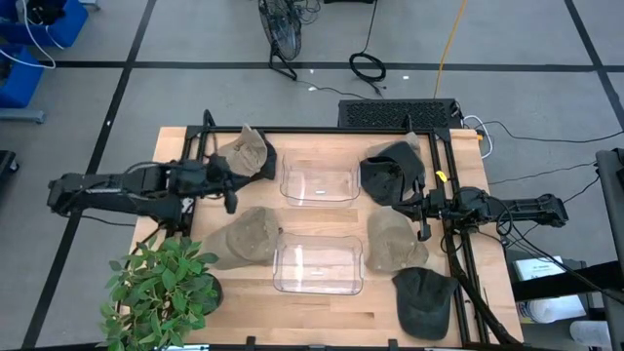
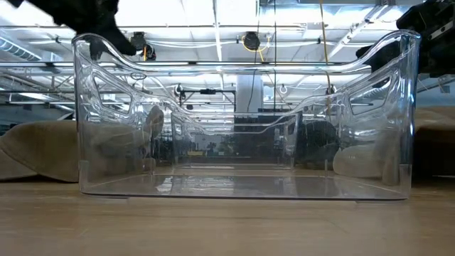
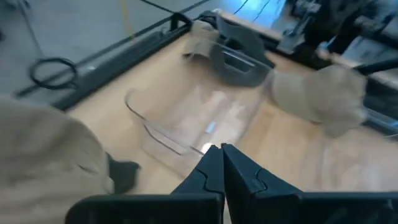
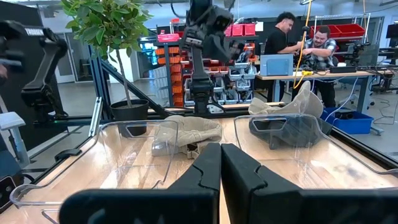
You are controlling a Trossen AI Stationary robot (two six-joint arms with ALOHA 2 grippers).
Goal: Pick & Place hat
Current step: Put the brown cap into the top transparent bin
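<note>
**Hats all on the table, bins bare**

Left gripper (image 1: 230, 198), fingers pressed together on nothing, hovers between two tan hats (image 1: 246, 154). Both clear bins (image 1: 318, 183) hold nothing. Right gripper (image 1: 421, 210), clenched and empty, sits between the dark hat (image 1: 390, 174) and a tan one. Every placement is left.

The whole tabletop (image 1: 322, 302) is seen from straight above in the high view. In the low view, the scene is taken level from tabletop height, very near a clear bin (image 2: 242, 121), with the room beyond seen through its walls. From each wrist view, the tabletop is looked across past that arm's own shut jaws. Both clear bins are shared by the high and right wrist views.
</note>
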